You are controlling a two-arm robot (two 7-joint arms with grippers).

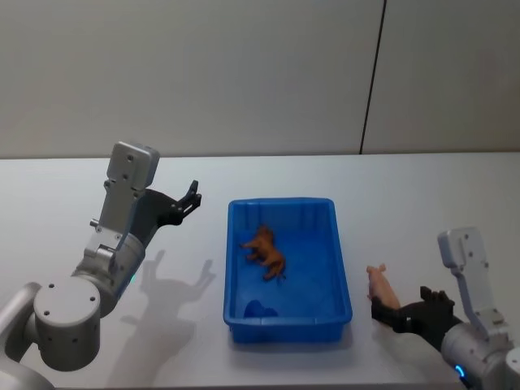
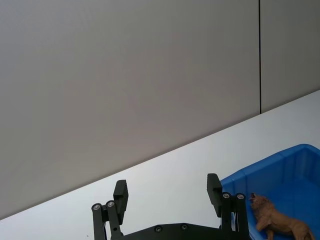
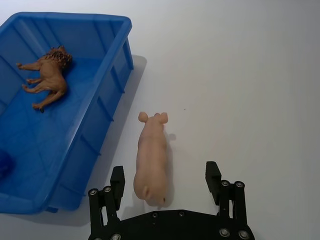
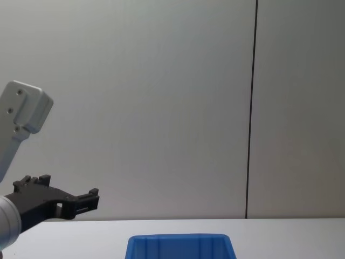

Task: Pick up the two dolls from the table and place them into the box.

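A brown lion doll lies on its side inside the blue box at the table's centre. The right wrist view shows this doll on the floor of the box. A pink pig doll lies on the table just right of the box. My right gripper is low behind the pig; it is open, the pig's rear between its fingers, closer to one. My left gripper hangs open and empty left of the box, raised above the table.
A dark blue patch sits on the box floor near its front wall. Bare white table stretches on both sides of the box. A grey wall with a dark vertical seam stands behind the table.
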